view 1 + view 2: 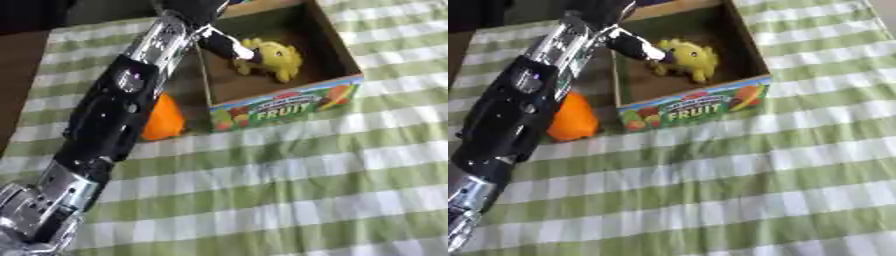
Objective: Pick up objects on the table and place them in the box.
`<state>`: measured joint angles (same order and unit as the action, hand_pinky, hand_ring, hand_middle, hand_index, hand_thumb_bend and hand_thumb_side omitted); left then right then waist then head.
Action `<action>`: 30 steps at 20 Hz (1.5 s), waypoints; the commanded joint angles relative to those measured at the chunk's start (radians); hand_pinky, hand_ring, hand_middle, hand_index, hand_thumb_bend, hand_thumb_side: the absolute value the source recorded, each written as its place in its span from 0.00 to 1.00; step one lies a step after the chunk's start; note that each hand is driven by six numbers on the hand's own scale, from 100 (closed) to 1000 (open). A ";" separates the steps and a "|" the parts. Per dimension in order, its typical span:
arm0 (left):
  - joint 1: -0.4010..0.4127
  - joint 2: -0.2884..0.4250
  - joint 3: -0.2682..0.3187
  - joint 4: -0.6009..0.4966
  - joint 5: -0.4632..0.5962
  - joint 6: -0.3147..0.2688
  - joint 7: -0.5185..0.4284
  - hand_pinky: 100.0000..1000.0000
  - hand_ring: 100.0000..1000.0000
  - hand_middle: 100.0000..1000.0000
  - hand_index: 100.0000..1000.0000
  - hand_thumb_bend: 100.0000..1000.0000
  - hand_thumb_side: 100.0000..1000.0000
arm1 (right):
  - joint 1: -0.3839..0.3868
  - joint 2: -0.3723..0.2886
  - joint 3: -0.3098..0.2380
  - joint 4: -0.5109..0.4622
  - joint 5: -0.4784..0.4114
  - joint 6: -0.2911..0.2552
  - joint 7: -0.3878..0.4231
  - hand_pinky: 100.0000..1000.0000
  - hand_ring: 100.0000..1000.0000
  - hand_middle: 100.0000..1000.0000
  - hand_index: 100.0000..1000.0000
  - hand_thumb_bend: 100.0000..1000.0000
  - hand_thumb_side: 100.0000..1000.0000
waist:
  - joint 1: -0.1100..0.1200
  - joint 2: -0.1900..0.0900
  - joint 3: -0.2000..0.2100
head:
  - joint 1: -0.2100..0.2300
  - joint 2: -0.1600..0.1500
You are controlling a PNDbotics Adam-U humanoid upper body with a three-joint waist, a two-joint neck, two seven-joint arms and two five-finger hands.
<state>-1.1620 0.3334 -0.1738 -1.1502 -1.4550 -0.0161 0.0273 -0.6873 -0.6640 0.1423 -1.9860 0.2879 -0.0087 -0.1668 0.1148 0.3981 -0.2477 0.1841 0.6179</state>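
A yellow soft toy (276, 57) lies inside the cardboard box (284, 104), whose front wall reads FRUIT. My left arm reaches from the lower left up to the box's left side. My left hand (226, 44) is partly cut off at the top edge; one straight black finger stretches into the box and hovers above the toy's left side. An orange object (570, 117) rests on the cloth just left of the box, partly hidden behind my forearm. My right hand does not show.
A green and white checked cloth (289, 190) covers the table, with open cloth in front of and right of the box. Dark bare surface (17, 75) shows past the cloth's left edge.
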 commanded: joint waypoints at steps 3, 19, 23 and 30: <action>-0.006 0.064 0.031 -0.141 0.079 0.037 0.077 0.60 0.80 0.79 0.94 0.71 0.80 | 0.012 -0.034 -0.017 -0.014 -0.002 0.007 -0.007 0.71 0.84 0.76 0.85 0.00 1.00 | -0.015 -0.046 0.034 | -0.027 0.033; 0.288 0.269 0.003 -0.534 0.321 0.110 -0.018 0.59 0.79 0.79 0.90 0.95 0.91 | 0.090 -0.041 -0.044 -0.014 0.003 0.018 -0.038 0.71 0.84 0.76 0.85 0.00 1.00 | -0.076 -0.099 0.129 | -0.063 0.069; 0.323 0.309 -0.007 -0.584 0.382 0.119 -0.079 0.58 0.80 0.80 0.91 1.00 1.00 | 0.098 -0.045 -0.047 -0.014 0.004 0.019 -0.042 0.72 0.84 0.76 0.84 0.00 1.00 | -0.083 -0.103 0.135 | -0.070 0.067; 0.367 0.372 -0.093 -0.464 0.440 0.031 -0.182 0.58 0.81 0.80 0.93 1.00 1.00 | 0.110 -0.045 -0.050 -0.014 0.005 0.022 -0.047 0.72 0.84 0.76 0.84 0.00 1.00 | -0.095 -0.113 0.135 | -0.082 0.064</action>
<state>-0.7821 0.6684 -0.2628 -1.6258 -1.0261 0.0296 -0.1370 -0.5705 -0.6766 0.1052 -1.9860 0.2888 0.0138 -0.2083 0.0221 0.3097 -0.1113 0.1055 0.6845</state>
